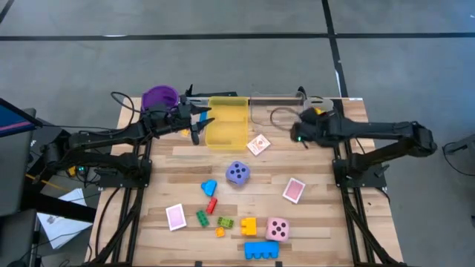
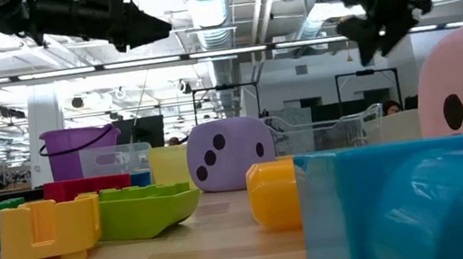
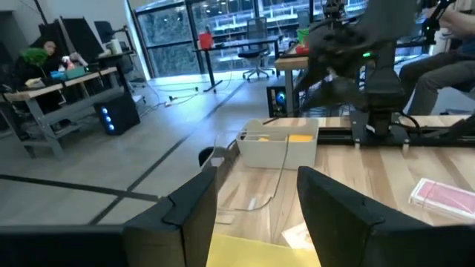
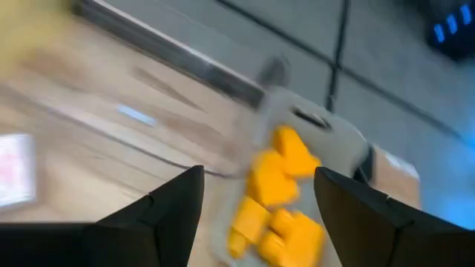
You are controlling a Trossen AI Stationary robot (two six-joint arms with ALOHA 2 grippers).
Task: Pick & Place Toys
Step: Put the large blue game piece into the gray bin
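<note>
We count two dice, purple [image 1: 237, 173] and pink [image 1: 277, 228], three cards [image 1: 294, 190] and seven bricks [image 1: 261, 250] on the counter [image 1: 319, 222]. Left gripper [image 1: 199, 123] and right gripper [image 1: 296, 136] hover spread, empty.

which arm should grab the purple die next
Probably left. The left gripper hangs open by the yellow bin, on the purple die's side; the right gripper, also empty, sits slightly farther off.
</note>
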